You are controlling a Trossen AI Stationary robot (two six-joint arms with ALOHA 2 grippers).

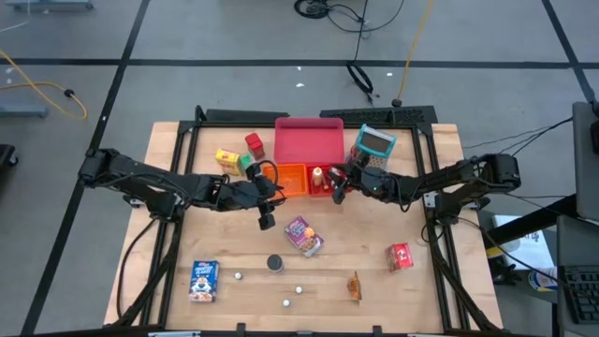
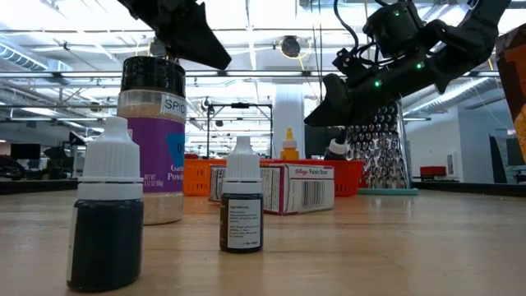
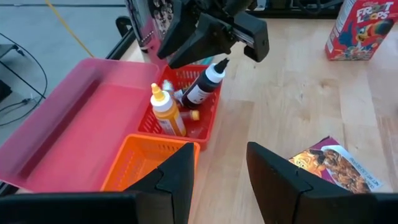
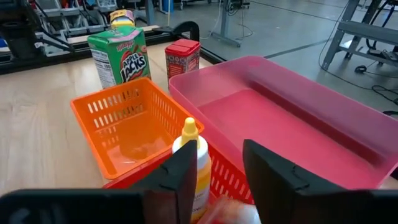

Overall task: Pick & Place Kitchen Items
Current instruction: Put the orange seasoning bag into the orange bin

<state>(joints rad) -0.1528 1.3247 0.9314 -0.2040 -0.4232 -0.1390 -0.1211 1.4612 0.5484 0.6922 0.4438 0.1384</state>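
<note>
Behind right hand [image 3: 214, 43], half-hidden bottle [image 3: 202, 86]

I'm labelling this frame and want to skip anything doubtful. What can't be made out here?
- Red bin contents: in the right wrist view the right gripper hides all but the yellow bottle and a blurred item.
- Orange bin floor: mesh blurs whatever may lie there.
- White balls: too small in the high view to identify.
- Spice jar: its label is cut by the dropper bottle in the low view.
- Left gripper: open, empty.

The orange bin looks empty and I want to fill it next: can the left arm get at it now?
Probably yes: the left gripper hangs open just beside the orange bin, with nothing between them.
</note>
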